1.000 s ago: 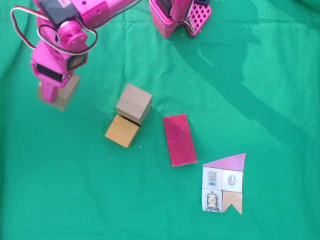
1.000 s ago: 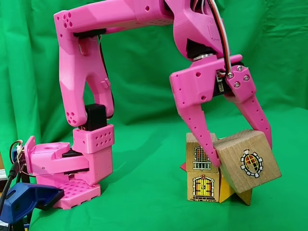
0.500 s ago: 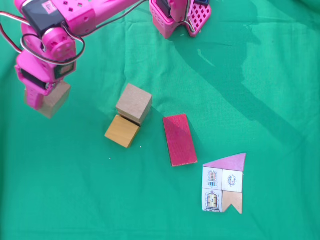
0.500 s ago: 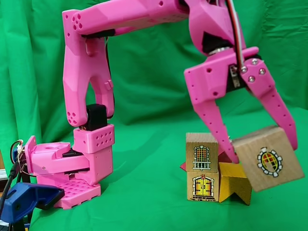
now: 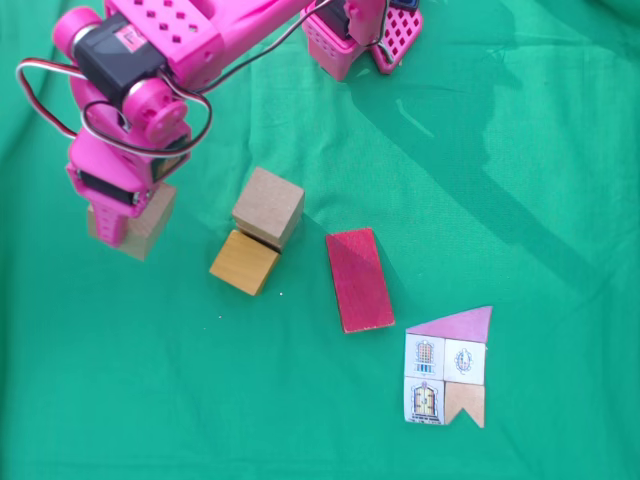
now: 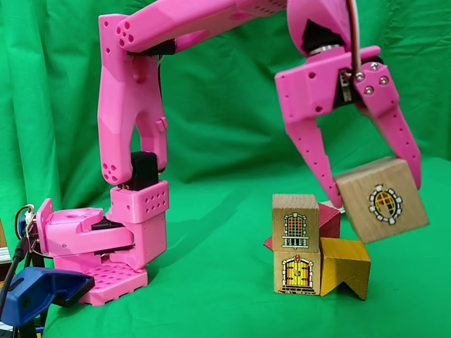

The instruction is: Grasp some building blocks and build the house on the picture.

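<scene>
**Cube in my hand, and the empty slot lies above the orange block**

The pale cube (image 6: 381, 200) with the round window hangs tilted and clear of the worktop (image 5: 520, 150), clamped between my two fingers (image 6: 315, 163). My hand (image 5: 125, 215) grasps it from above, one finger down each side.

In the side-on fixed view the cube is up and to the right of the two-high stack: the window cube (image 6: 296, 222) sits on the door block (image 6: 297, 272), and the orange-brown block (image 6: 346, 266) touches that one's right side. The bare top of the orange block lies below and slightly left of my load.

From above, I am left of the stack, with the dark-red block (image 5: 358, 279) and the paper house (image 5: 447, 368) further right. I judge I must level the cube, then lower it.
</scene>
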{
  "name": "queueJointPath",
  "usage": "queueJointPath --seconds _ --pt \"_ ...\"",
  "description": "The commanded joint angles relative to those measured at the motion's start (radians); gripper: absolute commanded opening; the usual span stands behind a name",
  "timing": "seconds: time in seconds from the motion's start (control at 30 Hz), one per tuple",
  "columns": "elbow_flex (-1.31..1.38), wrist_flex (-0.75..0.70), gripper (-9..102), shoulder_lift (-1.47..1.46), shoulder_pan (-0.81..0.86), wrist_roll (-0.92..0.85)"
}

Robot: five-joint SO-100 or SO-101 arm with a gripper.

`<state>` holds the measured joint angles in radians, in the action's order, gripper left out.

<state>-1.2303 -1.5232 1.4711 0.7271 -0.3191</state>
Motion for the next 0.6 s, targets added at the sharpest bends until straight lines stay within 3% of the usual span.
queueJointPath --seconds 0.0,0.57 --pt "0.046 -0.002 10 0.008 -0.060 0.031" --pt "0.034 0.008 10 0.008 -0.273 0.160"
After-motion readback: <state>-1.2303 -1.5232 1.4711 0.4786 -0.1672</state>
